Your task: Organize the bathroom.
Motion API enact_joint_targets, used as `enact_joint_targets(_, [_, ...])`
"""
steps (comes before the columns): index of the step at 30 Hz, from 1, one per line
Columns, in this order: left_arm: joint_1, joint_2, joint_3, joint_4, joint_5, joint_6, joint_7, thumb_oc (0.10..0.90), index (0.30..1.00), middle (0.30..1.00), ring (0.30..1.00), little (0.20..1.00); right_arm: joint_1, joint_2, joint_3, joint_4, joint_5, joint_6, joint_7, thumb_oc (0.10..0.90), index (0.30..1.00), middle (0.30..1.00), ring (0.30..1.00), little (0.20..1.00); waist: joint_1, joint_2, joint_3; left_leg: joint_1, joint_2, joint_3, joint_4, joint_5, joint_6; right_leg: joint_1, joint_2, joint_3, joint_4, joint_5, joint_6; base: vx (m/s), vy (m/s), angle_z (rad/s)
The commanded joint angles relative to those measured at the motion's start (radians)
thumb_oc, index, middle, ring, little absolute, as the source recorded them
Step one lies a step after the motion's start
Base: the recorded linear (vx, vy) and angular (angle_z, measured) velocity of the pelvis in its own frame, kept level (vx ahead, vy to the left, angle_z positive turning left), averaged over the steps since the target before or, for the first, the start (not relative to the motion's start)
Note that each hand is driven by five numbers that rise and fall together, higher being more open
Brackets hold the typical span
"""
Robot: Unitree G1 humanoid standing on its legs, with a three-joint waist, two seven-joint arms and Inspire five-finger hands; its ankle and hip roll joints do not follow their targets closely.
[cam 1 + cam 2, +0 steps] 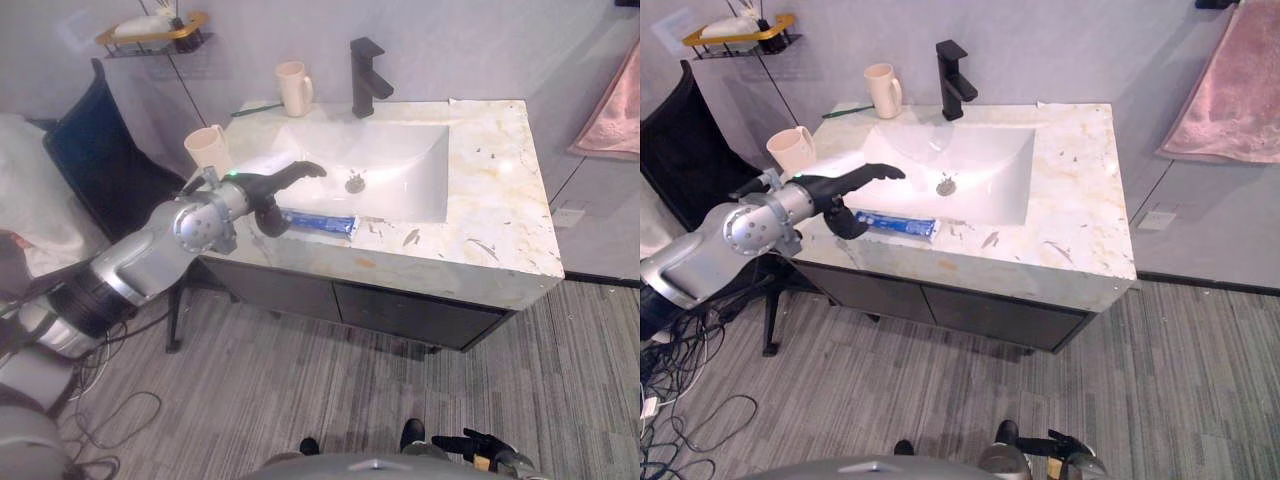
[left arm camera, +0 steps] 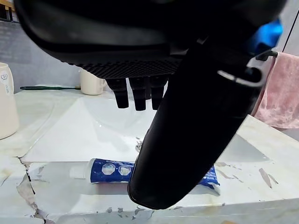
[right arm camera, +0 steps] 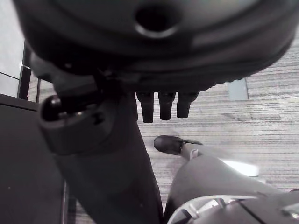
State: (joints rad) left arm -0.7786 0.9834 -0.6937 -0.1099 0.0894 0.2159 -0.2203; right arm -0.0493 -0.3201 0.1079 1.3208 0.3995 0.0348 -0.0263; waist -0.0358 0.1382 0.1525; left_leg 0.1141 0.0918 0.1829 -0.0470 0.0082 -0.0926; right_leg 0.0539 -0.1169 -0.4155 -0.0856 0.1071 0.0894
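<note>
- On the marble counter (image 1: 480, 215), our tube (image 1: 318, 222) lay along the front edge beside the basin (image 1: 390, 170).
- Left hand (image 1: 268, 190) hovered just above its cap end, fingers spread wide, holding nothing.
- Right hand (image 1: 480, 445) hung low, relaxed, well apart.

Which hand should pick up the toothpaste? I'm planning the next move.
Probably the left. The left hand hovers open right over the toothpaste on the counter's front edge by the sink. The right hand hangs low above the floor, far from the counter.
</note>
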Motion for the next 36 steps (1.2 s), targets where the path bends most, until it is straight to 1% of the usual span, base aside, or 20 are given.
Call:
enact_joint_targets(1, [-0.138, 0.078, 0.07, 0.017, 0.061, -0.011, 0.022, 0.8, 0.9, 0.9, 0.9, 0.9, 0.025, -0.025, 0.017, -0.001, -0.003, 0.01, -0.002, 0.8, 0.9, 0.9, 0.9, 0.9, -0.013, -0.057, -0.034, -0.083, -0.058, 0.008, 0.096, -0.042, 0.009, 0.062, 0.022, 0.068, 0.031, -0.128, 0.048, 0.0, 0.0, 0.0])
enact_joint_targets(7, [-0.129, 0.066, 0.059, 0.047, 0.087, -0.016, 0.0, 0.8, 0.9, 0.9, 0.9, 0.9, 0.034, -0.028, 0.015, -0.011, -0.008, 0.014, -0.002, 0.8, 0.9, 0.9, 0.9, 0.9, -0.02, -0.062, -0.029, -0.085, -0.061, 0.011, 0.107, -0.049, 0.011, 0.061, 0.022, 0.072, 0.035, -0.131, 0.046, 0.03, 0.019, -0.02])
enact_joint_targets(14, [-0.138, 0.039, 0.038, 0.068, 0.112, -0.002, -0.001, 0.8, 0.9, 0.9, 0.9, 0.9, 0.04, -0.029, 0.018, -0.022, -0.003, 0.014, -0.002, 0.8, 0.9, 0.9, 0.9, 0.9, -0.028, -0.07, -0.027, -0.088, -0.063, 0.013, 0.112, -0.052, 0.014, 0.058, 0.022, 0.074, 0.04, -0.133, 0.045, 0.02, 0.0, 0.0])
enact_joint_targets(19, [-0.14, 0.023, 0.027, 0.091, 0.107, -0.005, -0.011, 0.8, 0.9, 0.9, 0.9, 0.9, 0.041, -0.03, 0.022, -0.032, 0.005, 0.017, -0.004, 0.8, 0.9, 0.9, 0.9, 0.9, -0.032, -0.074, -0.025, -0.092, -0.064, 0.016, 0.119, -0.056, 0.017, 0.057, 0.024, 0.076, 0.042, -0.136, 0.043, 0.01, 0.0, 0.0])
enact_joint_targets(24, [-0.136, 0.001, 0.019, 0.118, 0.114, -0.003, 0.008, 0.8, 0.9, 0.9, 0.9, 0.9, 0.042, -0.03, 0.021, -0.03, 0.002, 0.014, -0.005, 0.8, 0.9, 0.9, 0.9, 0.9, -0.038, -0.077, -0.025, -0.092, -0.065, 0.018, 0.121, -0.059, 0.02, 0.053, 0.026, 0.081, 0.046, -0.139, 0.042, 0.02, 0.008, -0.01])
enact_joint_targets(28, [-0.126, -0.009, 0.018, 0.136, 0.163, -0.02, 0.02, 0.8, 0.9, 0.9, 0.9, 0.9, 0.051, -0.031, 0.022, -0.036, 0.003, 0.02, -0.011, 0.8, 0.9, 0.9, 0.9, 0.9, -0.044, -0.084, -0.021, -0.095, -0.065, 0.023, 0.123, -0.061, 0.021, 0.051, 0.028, 0.087, 0.046, -0.14, 0.04, 0.02, 0.007, -0.01])
enact_joint_targets(36, [-0.127, -0.017, 0.008, 0.147, 0.19, -0.011, 0.003, 0.8, 0.9, 0.9, 0.9, 0.9, 0.062, -0.039, 0.015, -0.037, -0.004, 0.014, -0.002, 0.8, 0.9, 0.9, 0.9, 0.9, -0.05, -0.088, -0.017, -0.1, -0.067, 0.026, 0.13, -0.064, 0.023, 0.048, 0.027, 0.087, 0.049, -0.141, 0.039, 0.0, 0.0, 0.0])
